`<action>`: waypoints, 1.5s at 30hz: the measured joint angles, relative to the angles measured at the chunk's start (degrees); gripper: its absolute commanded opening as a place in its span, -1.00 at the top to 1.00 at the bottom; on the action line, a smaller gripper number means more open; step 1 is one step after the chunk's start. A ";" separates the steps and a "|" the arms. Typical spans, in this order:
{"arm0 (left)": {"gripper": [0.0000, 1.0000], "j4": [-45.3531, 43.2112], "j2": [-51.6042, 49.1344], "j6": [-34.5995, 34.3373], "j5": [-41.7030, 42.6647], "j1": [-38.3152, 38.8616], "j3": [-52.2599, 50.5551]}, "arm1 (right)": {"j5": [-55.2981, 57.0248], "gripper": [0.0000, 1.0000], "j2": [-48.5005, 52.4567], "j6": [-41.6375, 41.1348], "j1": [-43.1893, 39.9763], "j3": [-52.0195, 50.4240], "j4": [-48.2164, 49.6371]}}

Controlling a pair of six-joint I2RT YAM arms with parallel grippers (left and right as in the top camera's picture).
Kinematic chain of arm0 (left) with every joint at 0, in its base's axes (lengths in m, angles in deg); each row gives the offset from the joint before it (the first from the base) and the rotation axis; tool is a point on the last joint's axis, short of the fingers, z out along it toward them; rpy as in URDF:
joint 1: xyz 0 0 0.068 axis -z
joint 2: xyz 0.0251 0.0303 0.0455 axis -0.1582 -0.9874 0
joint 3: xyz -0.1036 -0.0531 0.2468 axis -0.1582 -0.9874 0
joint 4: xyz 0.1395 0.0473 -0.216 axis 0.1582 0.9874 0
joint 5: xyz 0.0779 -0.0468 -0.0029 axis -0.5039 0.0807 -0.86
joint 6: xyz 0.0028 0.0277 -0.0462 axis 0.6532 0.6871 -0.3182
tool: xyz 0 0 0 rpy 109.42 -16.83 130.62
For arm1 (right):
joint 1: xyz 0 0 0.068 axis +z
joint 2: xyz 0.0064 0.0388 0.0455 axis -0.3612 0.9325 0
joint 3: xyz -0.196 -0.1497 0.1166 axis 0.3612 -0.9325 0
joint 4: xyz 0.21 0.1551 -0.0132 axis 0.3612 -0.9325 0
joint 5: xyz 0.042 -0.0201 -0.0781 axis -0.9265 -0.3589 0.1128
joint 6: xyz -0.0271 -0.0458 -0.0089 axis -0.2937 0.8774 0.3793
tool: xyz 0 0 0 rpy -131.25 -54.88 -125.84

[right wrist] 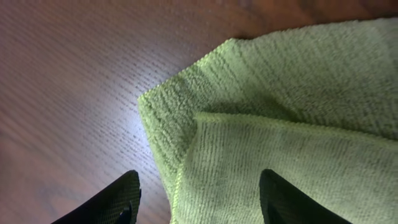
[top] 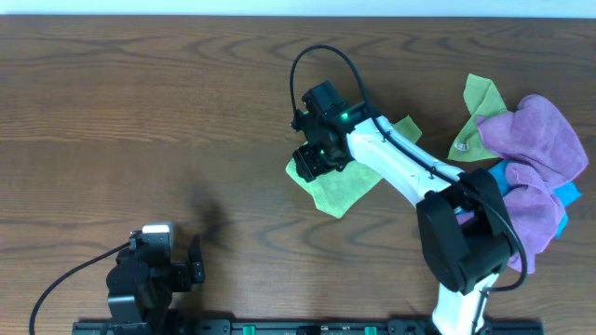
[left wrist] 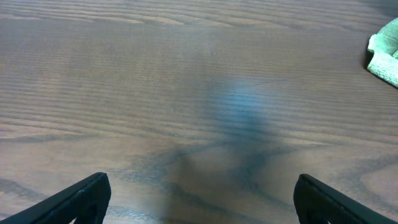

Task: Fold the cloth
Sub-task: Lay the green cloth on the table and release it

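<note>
The lime-green cloth (top: 346, 189) lies on the wooden table near the middle, partly folded, with one layer lapped over another in the right wrist view (right wrist: 273, 143). My right gripper (top: 310, 164) hangs over its left corner, open, its fingers (right wrist: 198, 198) on either side of the folded edge and not closed on it. My left gripper (top: 191, 262) is open and empty near the front left edge; in its wrist view (left wrist: 201, 199) only bare table lies between the fingers, with a corner of the green cloth (left wrist: 385, 53) at far right.
At the right edge lies a pile with purple cloths (top: 535, 154), a blue cloth (top: 562, 197) and another lime-green cloth with a small white tag (top: 475, 116). The right arm (top: 410, 167) crosses over the task cloth.
</note>
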 measured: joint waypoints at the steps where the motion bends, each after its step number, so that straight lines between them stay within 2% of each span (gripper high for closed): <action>1: -0.90 0.00 0.00 0.00 0.00 0.00 0.00 | 0.11 -0.19 0.13 -0.02 0.00 0.00 0.02; 8: -0.90 0.00 0.00 0.00 0.00 0.00 0.00 | 0.48 -0.08 2.40 -0.07 0.00 0.00 0.37; 10: -0.90 0.00 0.00 0.00 0.00 0.00 0.00 | 0.57 0.01 2.75 -0.07 0.00 0.00 0.85; 27: -0.90 0.00 0.00 0.00 0.00 0.00 0.00 | 1.36 0.27 2.78 -0.09 0.00 0.00 2.47; 28: -0.90 0.00 0.00 0.00 0.00 0.00 0.00 | 1.36 0.32 2.80 -0.09 0.00 0.00 2.45; 31: -0.90 0.00 0.00 0.00 0.00 0.00 0.00 | 1.40 0.70 3.28 -0.17 0.00 0.00 2.40; 32: -0.90 0.00 0.00 0.00 0.00 0.00 0.00 | 1.46 0.90 3.58 -0.28 0.00 0.00 2.43; 33: -0.90 0.00 0.00 0.00 0.00 0.00 0.00 | 1.46 0.97 3.91 -0.24 0.00 0.00 2.38; 41: -0.91 0.00 0.00 0.00 0.00 0.00 0.00 | 1.88 0.98 3.87 -0.46 0.00 0.04 1.27; 45: -0.90 0.00 0.00 0.00 0.00 0.00 0.00 | 4.33 0.97 0.39 -1.53 0.00 0.04 0.83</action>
